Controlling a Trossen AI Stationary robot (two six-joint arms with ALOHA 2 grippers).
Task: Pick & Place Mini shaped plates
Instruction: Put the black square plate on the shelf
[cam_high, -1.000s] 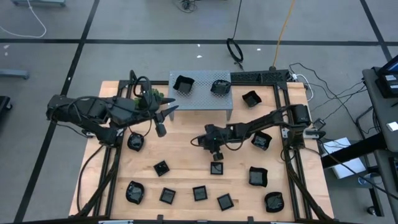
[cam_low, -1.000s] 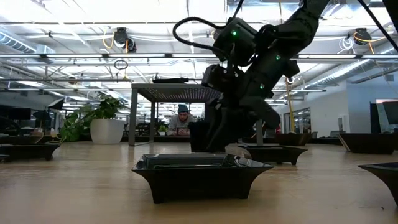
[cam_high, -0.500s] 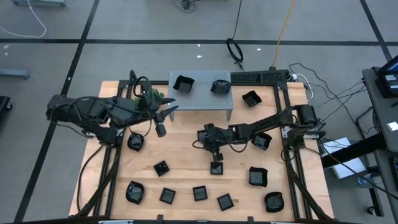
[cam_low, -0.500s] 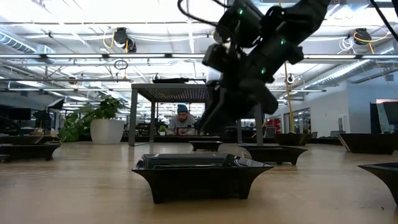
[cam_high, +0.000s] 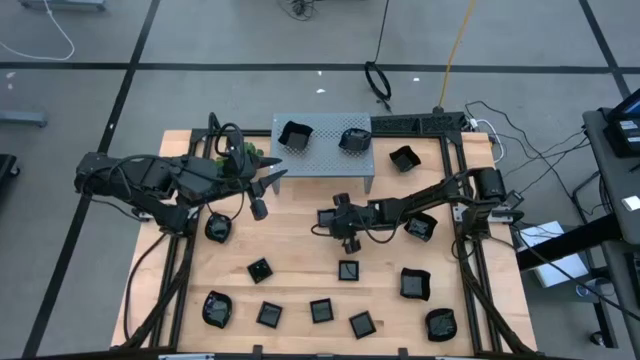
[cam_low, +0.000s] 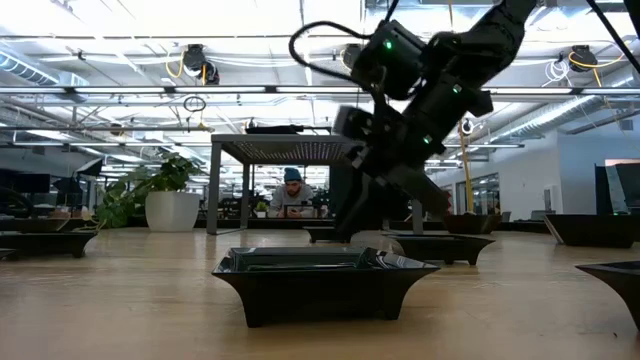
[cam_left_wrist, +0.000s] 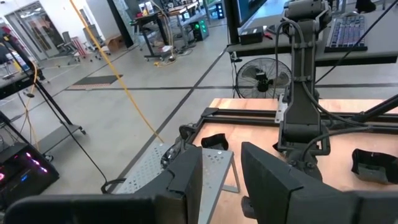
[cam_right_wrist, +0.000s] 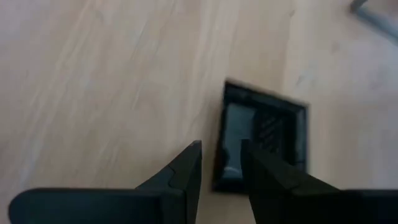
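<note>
The right hand (cam_high: 346, 241) is held above the middle of the desk (cam_high: 296, 243), just short of a small square plate (cam_high: 348, 270) that lies flat on the wood. Its fingers are parted a little and nothing is gripped between them. It is probably kept there, pointed down at the plate, so that the plate can be lined up for a grasp. Two plates (cam_high: 293, 135) are already set on the grey stand (cam_high: 322, 160), which appears to be the place for the rest. The left hand (cam_high: 263, 190) is parked beside the stand, loosened and empty.

Compared with a second ago, the right hand has been drawn back from the square plate toward the stand and raised slightly; the plate itself was tilted up at the fingers and now lies flat.
</note>
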